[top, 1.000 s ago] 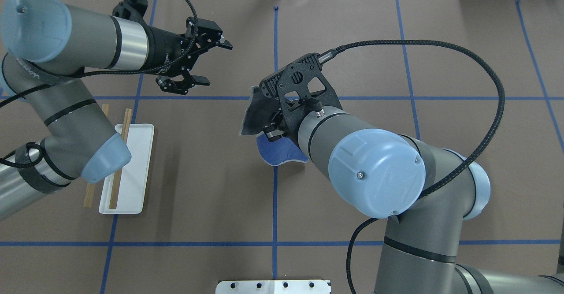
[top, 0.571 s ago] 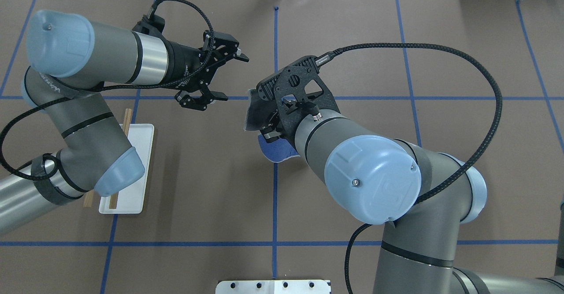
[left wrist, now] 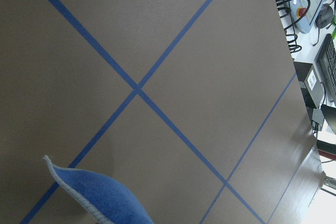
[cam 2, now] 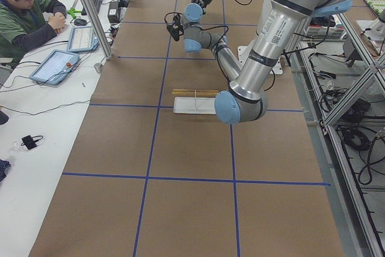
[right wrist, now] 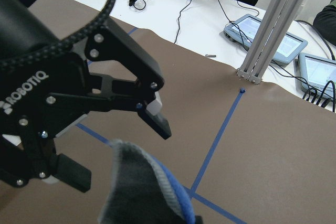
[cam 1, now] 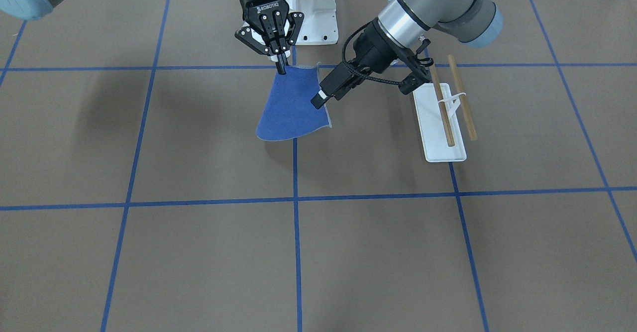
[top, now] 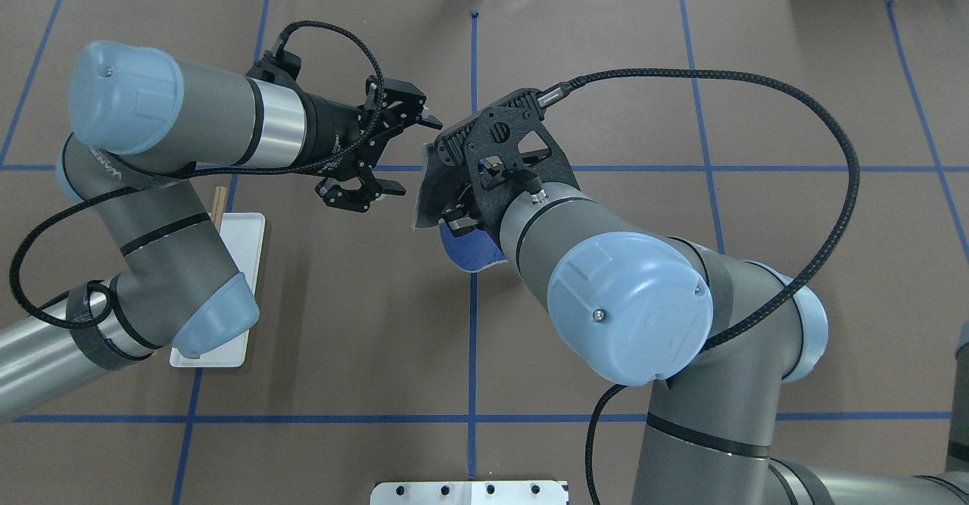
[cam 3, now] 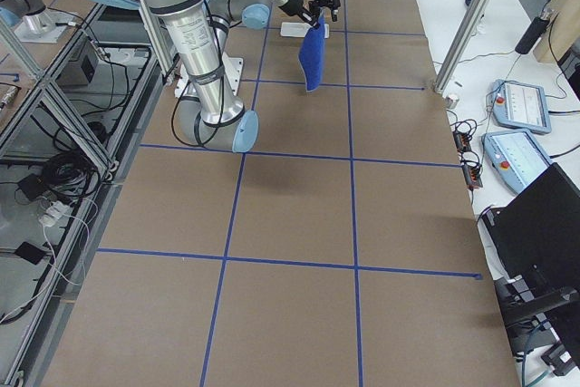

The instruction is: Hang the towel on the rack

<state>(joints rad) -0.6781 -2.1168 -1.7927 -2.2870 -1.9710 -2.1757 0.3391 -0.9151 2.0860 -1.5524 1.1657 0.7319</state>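
The royal-blue towel hangs from my right gripper, which is shut on its top corner above the table's middle. In the overhead view the towel shows under the right wrist, and the right gripper is hidden by its camera mount. My left gripper is open and empty, just left of the towel's raised edge; I cannot tell whether it touches. The front view shows it by the towel's side edge. The rack stands on my left, with a white base and two wooden dowels. The left arm partly covers it.
The big white bolted pedestal stands at the robot's side of the table. Blue tape lines cross the brown table cover. An operator sits with tablets at the far side.
My left arm has swung right, bringing its open gripper up beside the hanging towel. My right gripper, still shut on the towel, has stayed in about the same place.
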